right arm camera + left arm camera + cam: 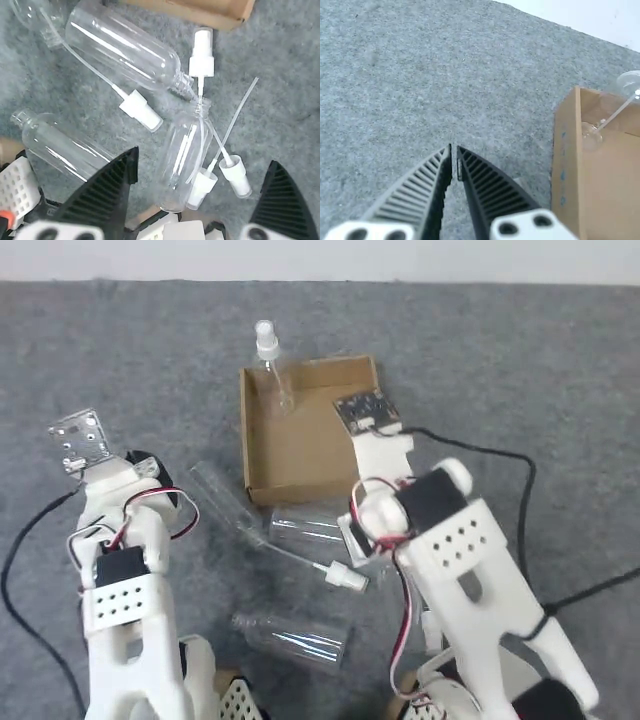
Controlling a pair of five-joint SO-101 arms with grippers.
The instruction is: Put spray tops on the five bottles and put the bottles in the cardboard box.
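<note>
We count one bottle done. The capped bottle (277,390) is clear with a white spray top and stands in the cardboard box (300,455), in the far corner on the left arm's side.

The rest lie on the grey carpet (500,340) off the box's near wall:
- The angled bottle (222,495) sits off the near corner.
- The second bottle (305,530) is just beside the wall.
- The third bottle (295,635) is farther out.
- A loose spray top (345,577) lies between the second and third bottles.

The right wrist view gives us a fourth bottle (182,150). A spray head (201,52) has its tube in that bottle's neck, but the head is not seated. Two more spray tops (235,172) lie touching it. In the high view the right arm (460,550) covers that spot.

The left wrist view adds the box's outer wall and the capped bottle's tube inside.

The right gripper (203,157) hangs over the fourth bottle near the box wall, with its jaws spread wide and holding nothing. The left gripper (454,148) is over bare carpet well off the box's side wall, clenched and empty.
</note>
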